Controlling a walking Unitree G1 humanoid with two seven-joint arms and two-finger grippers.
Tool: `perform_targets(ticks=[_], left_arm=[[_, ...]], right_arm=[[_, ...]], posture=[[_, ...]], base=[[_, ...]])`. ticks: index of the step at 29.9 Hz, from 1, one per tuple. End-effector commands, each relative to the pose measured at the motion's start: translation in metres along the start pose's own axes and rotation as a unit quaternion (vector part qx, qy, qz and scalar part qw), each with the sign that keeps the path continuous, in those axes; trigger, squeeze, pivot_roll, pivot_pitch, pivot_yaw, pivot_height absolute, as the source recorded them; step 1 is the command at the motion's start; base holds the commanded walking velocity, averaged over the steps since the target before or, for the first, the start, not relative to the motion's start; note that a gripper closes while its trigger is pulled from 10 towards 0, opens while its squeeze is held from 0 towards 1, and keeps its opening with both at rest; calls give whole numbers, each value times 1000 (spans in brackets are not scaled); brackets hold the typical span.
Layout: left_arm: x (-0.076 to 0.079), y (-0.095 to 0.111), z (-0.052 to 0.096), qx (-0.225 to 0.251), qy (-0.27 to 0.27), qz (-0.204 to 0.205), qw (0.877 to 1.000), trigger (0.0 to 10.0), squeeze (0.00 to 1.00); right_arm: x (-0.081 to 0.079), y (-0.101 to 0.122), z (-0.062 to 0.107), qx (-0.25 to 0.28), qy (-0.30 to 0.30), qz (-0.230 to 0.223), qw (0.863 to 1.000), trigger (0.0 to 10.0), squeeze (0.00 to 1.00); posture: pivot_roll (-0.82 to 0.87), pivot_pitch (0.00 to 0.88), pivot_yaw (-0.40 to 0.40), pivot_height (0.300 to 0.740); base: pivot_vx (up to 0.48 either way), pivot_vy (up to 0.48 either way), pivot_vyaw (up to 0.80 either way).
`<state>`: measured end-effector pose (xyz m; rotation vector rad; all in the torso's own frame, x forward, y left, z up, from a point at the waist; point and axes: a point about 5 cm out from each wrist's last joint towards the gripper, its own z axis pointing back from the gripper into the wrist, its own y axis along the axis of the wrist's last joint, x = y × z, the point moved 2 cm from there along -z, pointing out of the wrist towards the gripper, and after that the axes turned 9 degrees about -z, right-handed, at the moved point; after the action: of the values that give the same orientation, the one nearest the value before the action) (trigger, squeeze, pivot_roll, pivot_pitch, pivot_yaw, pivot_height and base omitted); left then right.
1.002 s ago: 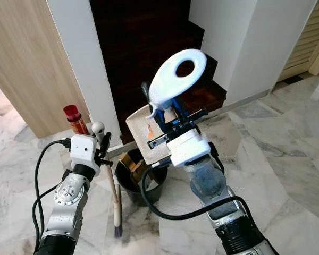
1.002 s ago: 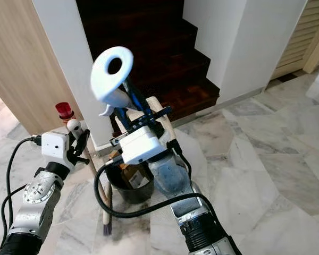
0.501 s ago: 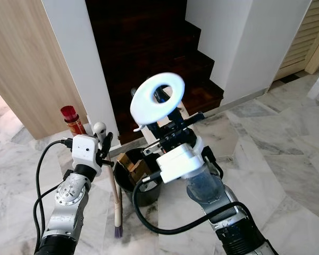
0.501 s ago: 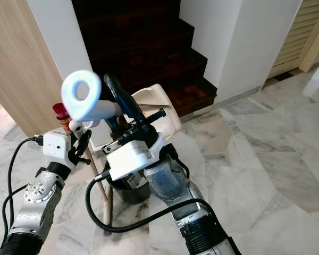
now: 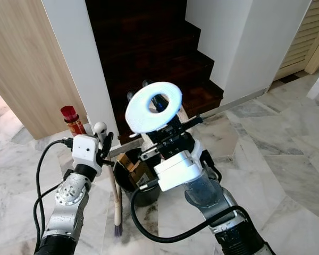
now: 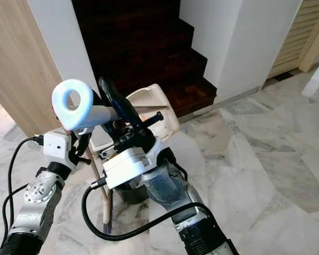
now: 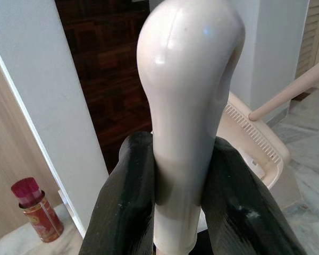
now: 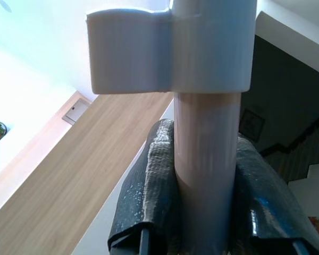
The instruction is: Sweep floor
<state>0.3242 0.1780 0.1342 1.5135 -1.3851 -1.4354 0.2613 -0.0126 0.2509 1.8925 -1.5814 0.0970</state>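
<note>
The right gripper [image 6: 117,114] pinches the cream plastic dustpan [image 6: 154,109] by its ring-topped handle, tipping it above the black round bin [image 5: 141,183] for emptying, while the left gripper [image 5: 103,147] clamps the beige-handled broom [image 5: 114,186] upright beside that bin.

The right gripper [image 5: 160,118] is clamping the handle of a dustpan [image 5: 153,106], whose white ring-shaped end is facing the camera and hiding most of the pan behind it. Just below it a black bucket [image 5: 140,189] is sitting on the marble floor [image 5: 287,159] with brown scraps inside. The left gripper [image 5: 102,144] is gripping a broom [image 5: 115,186] near its rounded cream top; the stick is running down to dark bristles resting on the floor beside the bucket. A red-capped bottle [image 5: 73,120] is standing at the foot of a white wall [image 5: 77,69], next to dark wooden stairs [image 5: 159,58] that are rising behind.
</note>
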Motion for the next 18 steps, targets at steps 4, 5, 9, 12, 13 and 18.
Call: perform_targets(ticks=[4, 5, 9, 12, 13, 18], left_arm=[[-3, 12, -4, 27, -2, -24, 999, 10000, 0], [-4, 12, -4, 27, -2, -23, 999, 10000, 0], [-3, 12, -4, 28, -2, -23, 999, 10000, 0], [-3, 12, -4, 28, -3, -23, 999, 10000, 0], [-3, 12, -4, 28, -3, -23, 999, 10000, 0], [-3, 12, -4, 28, -4, -24, 999, 10000, 0]], right_arm=[[1, 15, -10, 39, -1, -1, 999, 10000, 0], [-1, 13, -10, 35, 3, -3, 999, 10000, 0], [-2, 14, -10, 37, 10, -1, 999, 10000, 0], [-3, 14, -9, 37, 10, -2, 999, 10000, 0], [-3, 14, -9, 34, 8, -6, 999, 10000, 0], [8, 10, -11, 21, -23, -11, 999, 10000, 0]], posture=[[77, 64, 28, 740], [76, 65, 29, 740], [76, 67, 30, 740], [75, 69, 30, 740], [75, 69, 30, 740], [74, 68, 32, 740]], base=[[0, 0, 0], [0, 0, 0], [0, 0, 0], [0, 0, 0], [0, 0, 0], [0, 0, 0]])
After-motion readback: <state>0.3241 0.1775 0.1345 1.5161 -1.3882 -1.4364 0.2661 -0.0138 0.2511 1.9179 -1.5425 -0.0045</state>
